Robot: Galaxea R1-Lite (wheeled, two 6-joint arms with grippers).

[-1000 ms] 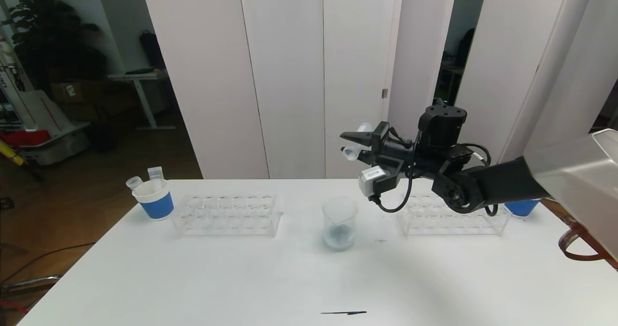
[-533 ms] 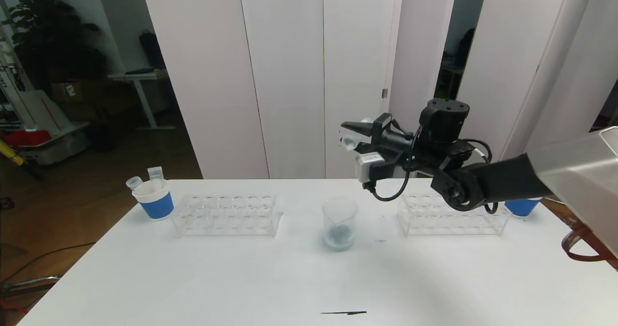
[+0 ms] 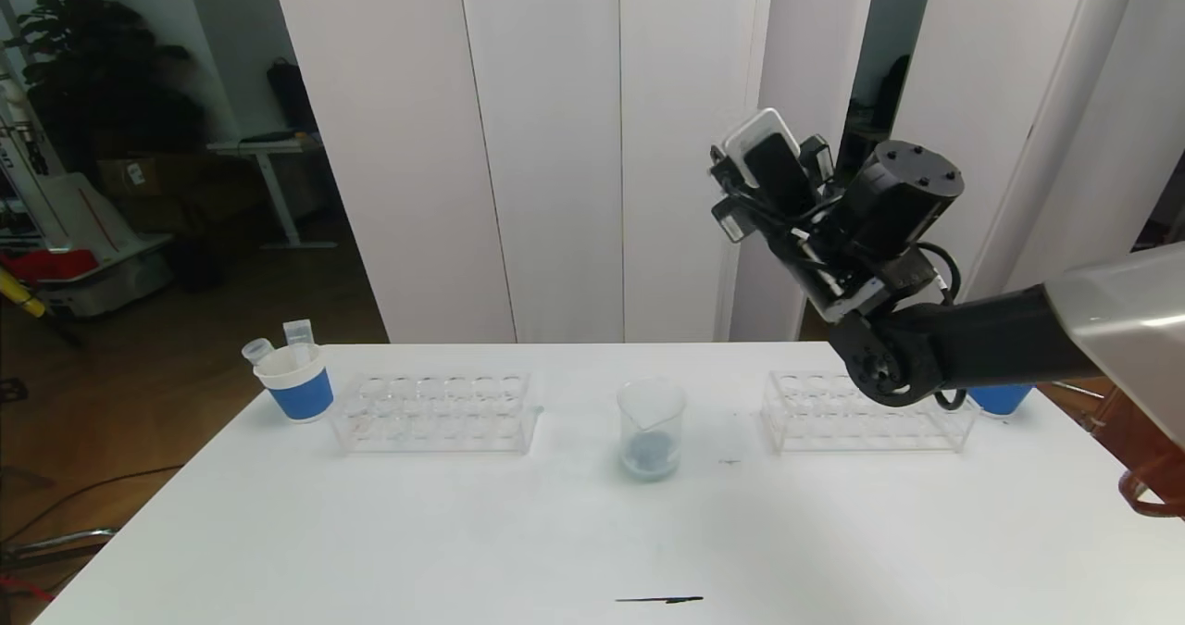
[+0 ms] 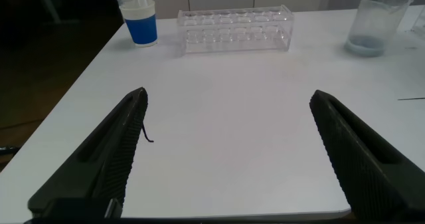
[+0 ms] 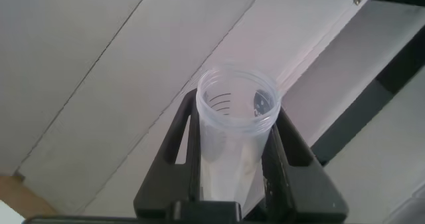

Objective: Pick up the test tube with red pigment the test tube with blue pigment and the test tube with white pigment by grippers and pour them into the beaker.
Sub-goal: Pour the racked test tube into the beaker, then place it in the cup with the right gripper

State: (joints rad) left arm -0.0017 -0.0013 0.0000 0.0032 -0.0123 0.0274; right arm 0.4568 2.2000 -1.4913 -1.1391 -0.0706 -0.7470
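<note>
My right gripper [image 3: 768,167] is raised high above the table's right half, up and to the right of the beaker [image 3: 651,426], and points upward and away. In the right wrist view it [image 5: 236,159] is shut on the test tube with white pigment [image 5: 234,127], a clear tube with its open mouth facing the camera and pale cream liquid inside. The beaker holds a little pale bluish liquid at its bottom. My left gripper [image 4: 227,94] stands open low over the table's near left part, with nothing between its fingers. The red and blue tubes stand empty in the cup at the far left.
Two clear tube racks stand either side of the beaker, one left [image 3: 433,412] and one right [image 3: 866,412]. A blue-banded paper cup [image 3: 296,382] with clear tubes sits at the far left. Another cup [image 3: 998,398] shows behind the right arm. A dark mark [image 3: 659,599] lies near the front edge.
My right gripper has swung up and to the right, away from above the beaker, and turned from lying sideways to pointing upward with the tube still in it.
</note>
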